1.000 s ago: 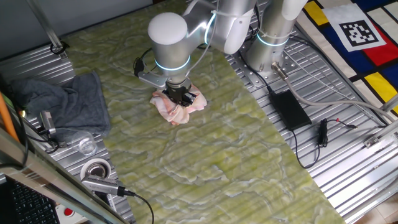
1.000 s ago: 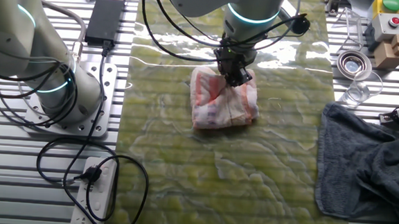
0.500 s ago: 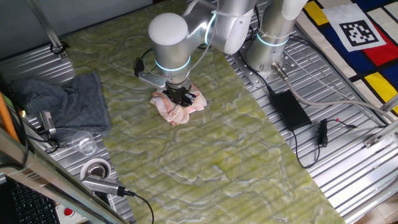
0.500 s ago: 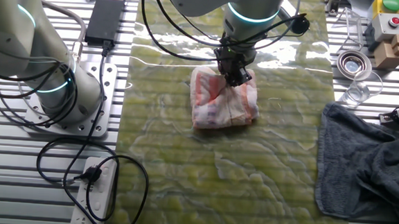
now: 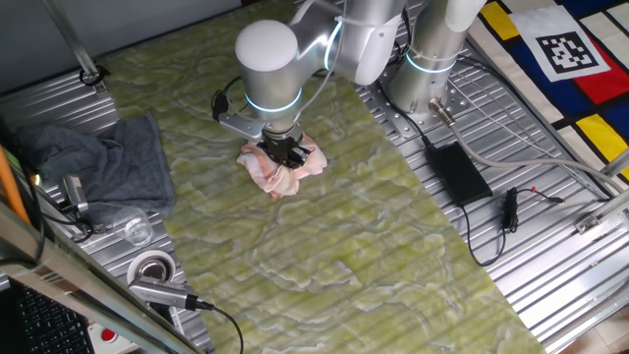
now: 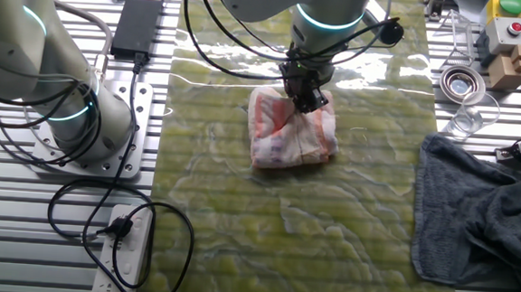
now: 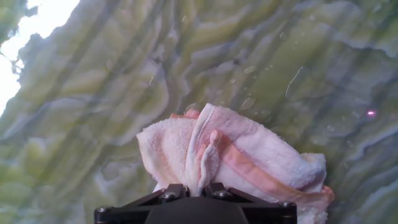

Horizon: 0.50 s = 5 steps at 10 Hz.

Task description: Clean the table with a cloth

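The cloth (image 5: 278, 173) (image 6: 291, 128) (image 7: 249, 152) is a crumpled pink and white towel with orange-red stripes, lying on the yellow-green marbled table (image 5: 324, 236) (image 6: 283, 229) (image 7: 112, 93). My gripper (image 5: 286, 153) (image 6: 307, 98) (image 7: 194, 190) points straight down onto the cloth. In the hand view a raised fold of fabric is pinched between the two fingers, so the gripper is shut on the cloth. The cloth rests on the table surface, bunched under the hand.
A dark grey cloth (image 5: 103, 162) (image 6: 478, 214) lies at the table's side, beside a clear glass (image 5: 136, 229) (image 6: 466, 122) and a metal cup (image 5: 152, 267). A second arm's base (image 6: 81, 121), a power brick (image 5: 457, 172) and cables sit on ribbed metal panels.
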Each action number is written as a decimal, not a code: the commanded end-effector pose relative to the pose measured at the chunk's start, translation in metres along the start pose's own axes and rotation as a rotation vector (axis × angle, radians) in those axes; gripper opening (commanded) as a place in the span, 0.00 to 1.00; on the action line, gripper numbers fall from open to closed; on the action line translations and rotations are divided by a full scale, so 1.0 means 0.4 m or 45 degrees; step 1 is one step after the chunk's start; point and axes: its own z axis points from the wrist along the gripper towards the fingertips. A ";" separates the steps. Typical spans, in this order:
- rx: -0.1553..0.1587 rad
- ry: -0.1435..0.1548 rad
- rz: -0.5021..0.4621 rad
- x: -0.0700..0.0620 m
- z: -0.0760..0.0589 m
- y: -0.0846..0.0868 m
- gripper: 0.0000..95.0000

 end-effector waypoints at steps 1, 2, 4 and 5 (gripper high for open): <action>0.000 0.007 -0.009 0.000 0.002 0.000 0.00; 0.000 0.015 0.009 0.000 0.002 0.000 0.00; 0.000 0.028 0.057 0.000 0.002 0.000 0.00; 0.002 0.030 0.069 0.000 0.002 0.000 0.00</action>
